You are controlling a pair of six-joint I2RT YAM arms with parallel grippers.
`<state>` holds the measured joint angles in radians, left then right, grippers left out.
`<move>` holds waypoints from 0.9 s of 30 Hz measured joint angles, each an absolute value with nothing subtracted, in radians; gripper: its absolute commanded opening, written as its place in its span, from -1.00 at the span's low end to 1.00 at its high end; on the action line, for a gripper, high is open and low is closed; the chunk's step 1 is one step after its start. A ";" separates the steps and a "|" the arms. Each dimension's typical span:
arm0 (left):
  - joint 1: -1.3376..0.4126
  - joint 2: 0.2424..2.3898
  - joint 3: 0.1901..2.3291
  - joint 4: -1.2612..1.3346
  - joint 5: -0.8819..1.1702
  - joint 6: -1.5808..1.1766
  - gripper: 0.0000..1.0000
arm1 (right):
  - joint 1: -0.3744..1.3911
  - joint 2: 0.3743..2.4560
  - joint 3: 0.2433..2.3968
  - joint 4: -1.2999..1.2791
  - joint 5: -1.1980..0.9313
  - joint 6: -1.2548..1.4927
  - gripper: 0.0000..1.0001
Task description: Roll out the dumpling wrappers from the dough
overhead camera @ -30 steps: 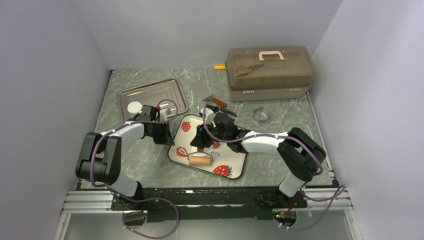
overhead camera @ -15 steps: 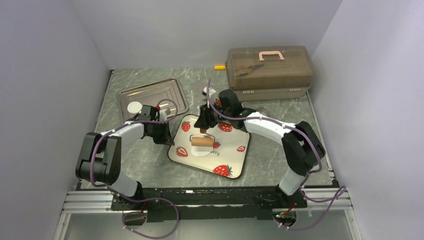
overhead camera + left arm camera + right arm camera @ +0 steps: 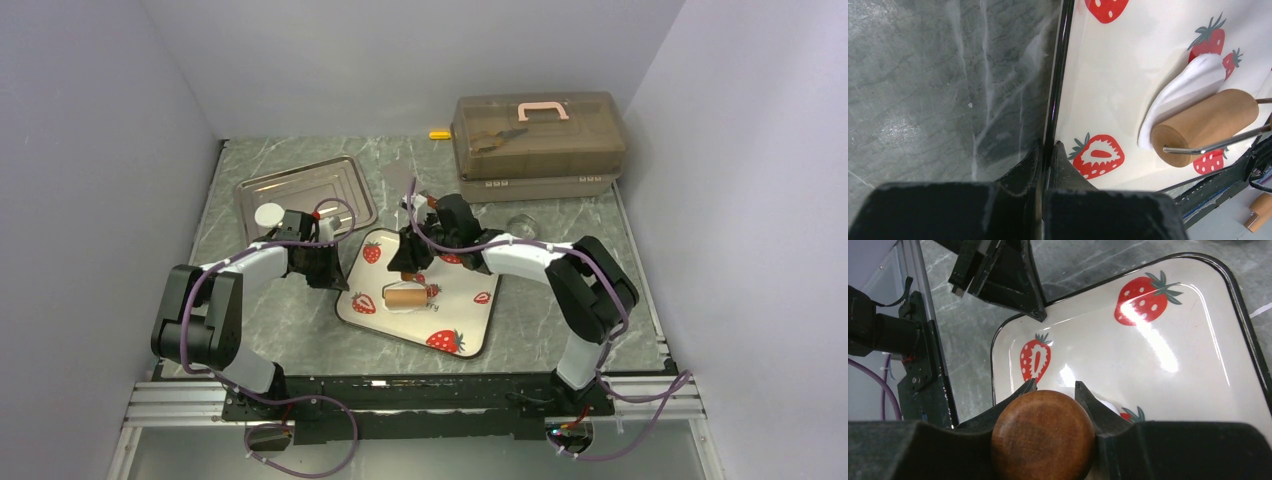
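Left tool (image 3: 1045,147): jaws pinched tight on the black rim of the strawberry tray (image 3: 1113,65), at its left edge, the same spot as a second ago.
Right tool (image 3: 1054,385): closed around the round wooden handle (image 3: 1043,435) of the roller (image 3: 403,296), above the far half of the tray.
Roller: lies crosswise at the middle of the tray, on top of the dough. A second ago it was closer to the near rim, half a second ago farther out, and now it is drawn back a little.
Dough (image 3: 1183,90): a flattened white patch on the tray, partly under the roller, with one side showing beside it.
Dumpling wrapper (image 3: 269,214): a white disc on the metal tray (image 3: 310,185), unmoved.
Surface (image 3: 280,320): grey marbled, carrying both trays and a brown toolbox (image 3: 538,135) at the far right.
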<state>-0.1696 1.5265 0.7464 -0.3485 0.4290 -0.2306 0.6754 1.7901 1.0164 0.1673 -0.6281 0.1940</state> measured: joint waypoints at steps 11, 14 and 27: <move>-0.170 1.526 0.746 -0.348 0.429 -0.231 -1.00 | 0.728 1.717 0.862 0.344 -0.561 0.196 -1.00; -0.169 1.526 0.746 -0.348 0.429 -0.231 -1.00 | 0.737 1.717 0.858 0.343 -0.551 0.194 -1.00; -0.169 1.526 0.746 -0.348 0.429 -0.231 -1.00 | 0.796 1.711 0.818 0.400 -0.475 0.187 -1.00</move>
